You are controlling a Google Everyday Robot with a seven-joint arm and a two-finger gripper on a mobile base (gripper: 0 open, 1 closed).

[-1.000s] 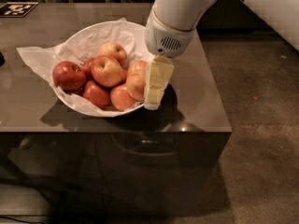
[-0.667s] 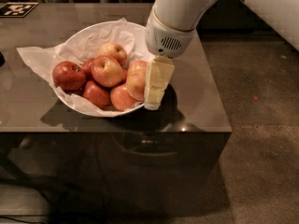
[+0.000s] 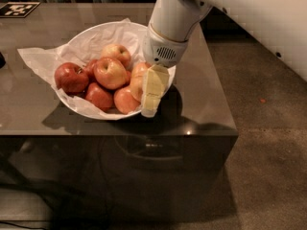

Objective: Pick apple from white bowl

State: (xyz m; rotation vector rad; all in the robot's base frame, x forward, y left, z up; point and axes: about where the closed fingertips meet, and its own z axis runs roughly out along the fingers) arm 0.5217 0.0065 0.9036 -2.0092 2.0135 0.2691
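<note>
One change is showing against the picture of a second ago: the pale yellow two-finger gripper (image 3: 152, 91) is now sitting a little lower and further left, pressed closer to the fruit, while the apples are lying just as they were.

At the far left, a square black-and-white marker (image 3: 18, 8) is lying flat on the back corner of the glossy grey-brown table (image 3: 206, 104); its pattern is too small to read. A sheet of crumpled white paper (image 3: 41, 61) is spilling over the left side of the wide, round white bowl (image 3: 111, 117). Several apples are resting in it. A dark red apple (image 3: 71, 77) is lying leftmost, and smaller red-and-yellow apples (image 3: 110, 72) are crowding the middle. The large pale yellow-orange apple (image 3: 137, 80) is sitting at the right of the pile, inside the bowl. The gripper is touching its right side and covering part of it; whether the gripper is open or gripping the apple I cannot tell. The thick white robot arm (image 3: 249, 13) is reaching in from the upper right and hiding the bowl's right rim. Speckled brown floor (image 3: 268, 143) is showing to the right of the table.
</note>
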